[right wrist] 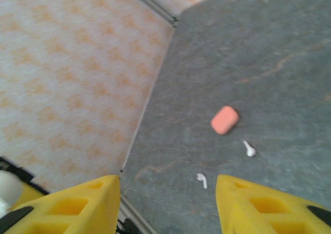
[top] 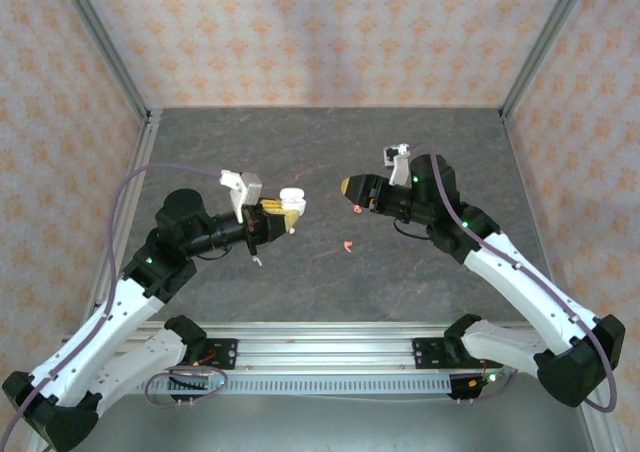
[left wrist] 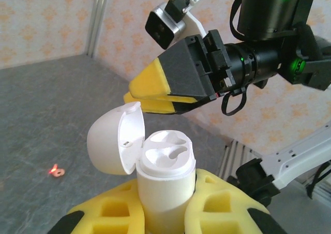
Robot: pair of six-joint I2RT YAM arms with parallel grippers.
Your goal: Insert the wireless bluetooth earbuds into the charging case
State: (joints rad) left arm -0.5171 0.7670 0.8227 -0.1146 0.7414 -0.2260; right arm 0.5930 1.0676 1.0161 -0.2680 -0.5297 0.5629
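Note:
A white charging case [left wrist: 164, 185] stands upright between the yellow pads of my left gripper [left wrist: 165, 208], which is shut on it. Its lid [left wrist: 111, 138] is swung open to the left and both sockets are empty. In the top view the left gripper [top: 283, 212] holds it mid-table. My right gripper [top: 350, 185] hovers just right of the case, open, with nothing between its fingers [right wrist: 93, 203]. Two white earbuds [right wrist: 249, 149] [right wrist: 202, 180] lie on the table. A coral-pink earbud [top: 347, 245] lies between the arms, the same coral-pink earbud [left wrist: 56, 170] showing in the left wrist view.
A closed coral-pink case [right wrist: 224, 119] lies on the grey tabletop near the white earbuds. Patterned walls and aluminium posts [top: 110, 62] enclose the table on three sides. The rail [top: 320, 347] with both arm bases runs along the near edge.

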